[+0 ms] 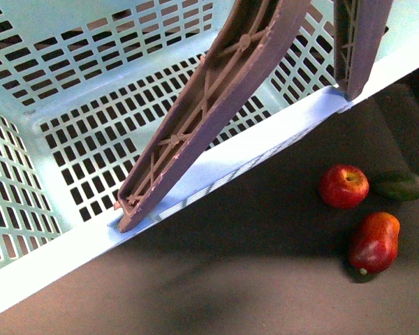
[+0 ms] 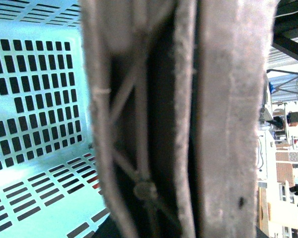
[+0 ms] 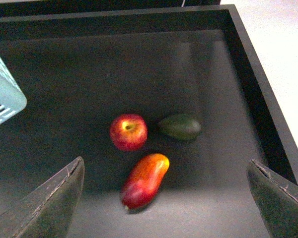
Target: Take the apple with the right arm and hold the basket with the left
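The pale mint-blue basket [image 1: 70, 132] fills the upper left of the front view, tilted, its brownish-mauve handles [image 1: 216, 98] raised. In the left wrist view the handle [image 2: 188, 119] fills the frame, blurred and very close; my left gripper is shut on it and its fingers do not show. The red apple [image 1: 343, 185] lies on the dark surface to the right of the basket. In the right wrist view the apple [image 3: 128, 131] lies well ahead of my open right gripper [image 3: 166, 198], whose fingers [image 3: 49, 203] are spread wide above the surface. A corner of the basket [image 3: 2, 99] shows there too.
A red-orange elongated fruit [image 1: 374, 241] and a dark green oval fruit [image 1: 402, 185] lie next to the apple; both show in the right wrist view, red-orange [image 3: 145, 179], green [image 3: 180, 126]. The fruits lie in a black tray with raised walls [image 3: 258, 99].
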### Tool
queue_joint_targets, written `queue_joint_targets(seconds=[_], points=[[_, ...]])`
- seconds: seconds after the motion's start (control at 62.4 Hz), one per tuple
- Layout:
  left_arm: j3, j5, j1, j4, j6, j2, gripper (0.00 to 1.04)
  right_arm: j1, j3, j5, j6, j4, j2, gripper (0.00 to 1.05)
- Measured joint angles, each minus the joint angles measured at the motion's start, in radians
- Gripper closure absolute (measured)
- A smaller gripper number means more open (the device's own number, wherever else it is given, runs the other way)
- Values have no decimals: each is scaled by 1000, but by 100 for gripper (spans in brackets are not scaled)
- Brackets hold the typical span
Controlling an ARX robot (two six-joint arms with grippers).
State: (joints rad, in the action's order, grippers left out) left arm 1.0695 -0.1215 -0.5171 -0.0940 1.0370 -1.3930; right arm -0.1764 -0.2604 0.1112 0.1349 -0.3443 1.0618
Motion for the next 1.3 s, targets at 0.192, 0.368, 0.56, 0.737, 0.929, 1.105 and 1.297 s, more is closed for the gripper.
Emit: queue_joint_targets(seconds=[0.192,0.368,0.56,0.737,0.929,1.105,1.297], points=[[0,0,0,0,0,0,90,21,-135,-19,80,-255,486,9],[0,3,0,0,0,0,90,67,-268,-50,116,-265,798,9],[0,2,0,0,0,0,90,122,-408,-93,166,-213,996,9],[0,2,0,0,0,0,90,166,-526,-108,191,-142,1099,9],[0,3,0,0,0,0,90,202,-666,-120,191,-65,1202,9],[0,2,0,0,0,0,90,236,-796,-151,157,-19,1301,9],[0,2,0,0,0,0,90,243,-875,-176,123,8,1376,9]])
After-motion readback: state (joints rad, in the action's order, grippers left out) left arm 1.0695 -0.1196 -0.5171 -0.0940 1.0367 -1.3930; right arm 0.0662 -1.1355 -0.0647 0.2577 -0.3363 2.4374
